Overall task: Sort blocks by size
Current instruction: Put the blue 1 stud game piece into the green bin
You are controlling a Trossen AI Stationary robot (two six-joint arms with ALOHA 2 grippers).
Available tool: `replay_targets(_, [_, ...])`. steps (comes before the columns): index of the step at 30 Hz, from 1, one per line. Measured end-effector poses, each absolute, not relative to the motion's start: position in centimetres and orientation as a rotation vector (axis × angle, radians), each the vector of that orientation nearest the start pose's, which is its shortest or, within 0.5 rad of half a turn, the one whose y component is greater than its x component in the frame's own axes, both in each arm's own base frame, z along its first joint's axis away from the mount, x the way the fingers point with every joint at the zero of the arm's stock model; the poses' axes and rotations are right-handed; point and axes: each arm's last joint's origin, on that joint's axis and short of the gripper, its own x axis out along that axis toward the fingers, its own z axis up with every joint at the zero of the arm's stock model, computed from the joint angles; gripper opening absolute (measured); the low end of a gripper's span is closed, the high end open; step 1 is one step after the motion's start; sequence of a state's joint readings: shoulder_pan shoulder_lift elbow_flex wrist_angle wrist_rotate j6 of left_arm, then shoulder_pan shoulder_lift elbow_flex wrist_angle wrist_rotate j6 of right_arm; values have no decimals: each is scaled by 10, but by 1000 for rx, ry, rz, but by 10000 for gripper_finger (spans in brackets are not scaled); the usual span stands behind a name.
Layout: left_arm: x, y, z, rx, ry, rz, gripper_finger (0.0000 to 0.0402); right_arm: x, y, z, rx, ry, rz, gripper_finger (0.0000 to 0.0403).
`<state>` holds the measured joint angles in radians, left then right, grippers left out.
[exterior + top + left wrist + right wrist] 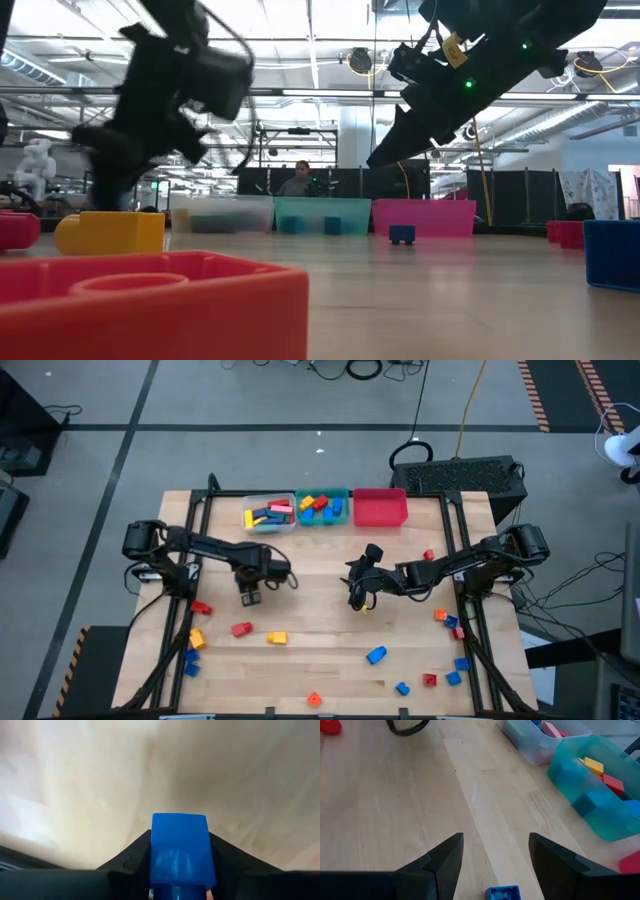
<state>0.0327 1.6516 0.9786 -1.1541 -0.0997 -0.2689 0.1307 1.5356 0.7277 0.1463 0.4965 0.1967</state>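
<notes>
Work surface: light wooden table (320,610) carrying three bins and loose blocks.

Along the far edge stand a clear bin (268,513), a teal bin (322,507) and a red bin (380,507), side by side. Loose blocks lie on the wood: red (241,629), yellow (277,638) and orange (196,639) pieces toward the left front, a blue brick (376,655) and a small blue block (402,688) toward the right front, and an orange piece (314,700) at the near edge.
</notes>
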Motion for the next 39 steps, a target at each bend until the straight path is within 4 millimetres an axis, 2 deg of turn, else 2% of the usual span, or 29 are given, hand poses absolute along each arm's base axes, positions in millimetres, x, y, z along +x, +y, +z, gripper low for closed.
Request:
replay_targets(5, [272,29,194,-39,1621,386,146,296,25,174,-17,594,-412,210])
replay_targets(8, [290,50,203,-16,1438,477,146,296,25,174,-17,593,-412,210])
replay_targets(12, [309,80,210,-68,1192,460,147,296,25,175,-16,593,-412,210])
replay_targets(19, [317,138,223,-93,895,564,147,296,25,175,-16,591,-412,210])
replay_targets(22, [317,161,220,-131,828,589,148,296,25,175,-16,591,-412,210])
replay_targets(28, [328,193,189,-174,759,555,148,297,25,175,-22,590,-410,210])
replay_targets(31, [332,202,180,-170,720,574,148,296,25,175,-22,590,-410,210])
replay_targets(36, [334,208,182,-176,662,631,151,297,25,175,-26,591,-409,210])
replay_targets(39, [335,208,182,-190,649,644,175,297,25,175,-38,593,-405,210])
